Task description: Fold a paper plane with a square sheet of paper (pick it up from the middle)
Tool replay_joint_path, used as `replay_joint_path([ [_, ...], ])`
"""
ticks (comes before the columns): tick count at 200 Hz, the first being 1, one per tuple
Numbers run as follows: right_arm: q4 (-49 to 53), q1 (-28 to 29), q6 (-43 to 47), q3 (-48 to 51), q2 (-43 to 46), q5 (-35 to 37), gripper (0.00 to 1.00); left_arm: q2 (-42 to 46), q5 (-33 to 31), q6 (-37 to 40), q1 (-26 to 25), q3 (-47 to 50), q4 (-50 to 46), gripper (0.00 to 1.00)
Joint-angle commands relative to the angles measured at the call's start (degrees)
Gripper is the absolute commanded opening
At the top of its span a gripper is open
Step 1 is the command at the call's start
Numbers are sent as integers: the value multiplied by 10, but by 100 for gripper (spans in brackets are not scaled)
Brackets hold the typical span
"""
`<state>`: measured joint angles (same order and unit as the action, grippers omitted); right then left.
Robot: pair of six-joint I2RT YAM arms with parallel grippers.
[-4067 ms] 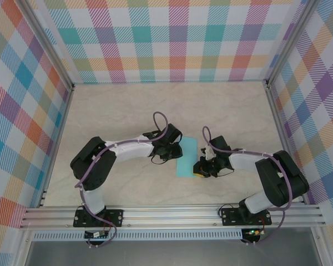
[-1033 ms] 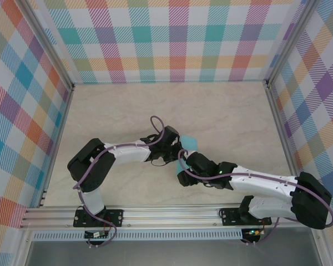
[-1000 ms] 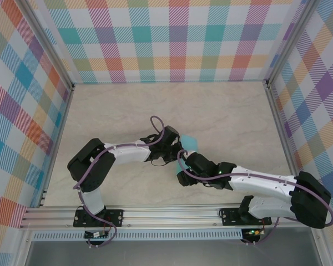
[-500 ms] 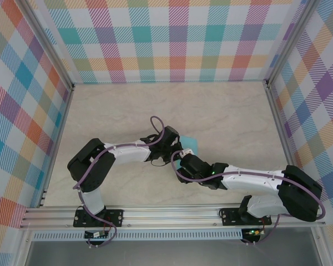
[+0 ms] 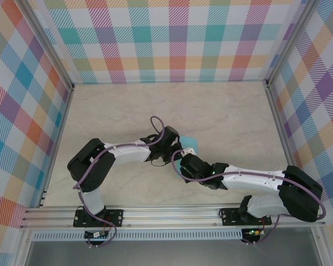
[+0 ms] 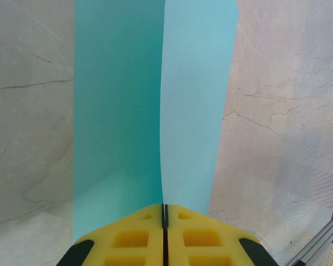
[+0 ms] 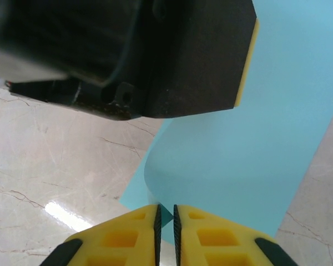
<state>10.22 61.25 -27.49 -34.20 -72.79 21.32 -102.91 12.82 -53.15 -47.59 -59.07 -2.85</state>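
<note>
A: What is altered?
B: The right hand [image 7: 165, 210] has been swung across to the paper's [image 7: 255, 138] near edge, which is curled off the counter [image 7: 44, 160] (jaws almost closed; a pinch cannot be confirmed).
A: And the left hand [image 6: 164, 208]?
B: Newly closed on the paper's middle fold. A crease is judged next.
</note>
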Motion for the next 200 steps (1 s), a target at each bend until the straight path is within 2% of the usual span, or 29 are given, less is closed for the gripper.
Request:
replay_joint_path([
  [1,8,-2,4,-5,7,-1,10,23,-7,2,-1,-10,-18,11],
  [9,8,-8,4,-3,11,-13,8,26,-13,4,-1,-11,-26,17],
  [20,4,-20,4,0,17,-36,7,30,-22,5,0,-12,-34,20],
  [24,1,-25,6,2,19,-49,8,31,-25,6,-1,-11,-37,23],
  [31,-6,-38,8,5,23,-75,7,36,-35,6,0,-11,-45,35],
  [46,-10,-58,11,8,32,-110,6,47,-54,9,0,-11,-63,43],
  [54,-15,-74,15,12,37,-144,6,54,-67,9,0,-10,-74,51],
  [83,-27,-139,17,23,48,-245,5,80,-104,7,-1,-1,-100,61],
  [102,-24,-184,23,21,41,-312,6,94,-117,9,-1,3,-113,61],
  [121,3,-224,36,4,11,-363,6,104,-118,12,-1,9,-112,57],
  [166,30,-272,42,-23,-53,-378,4,107,-111,22,-8,13,-111,44],
  [200,44,-307,46,-31,-69,-389,4,104,-104,26,-12,18,-105,41],
])
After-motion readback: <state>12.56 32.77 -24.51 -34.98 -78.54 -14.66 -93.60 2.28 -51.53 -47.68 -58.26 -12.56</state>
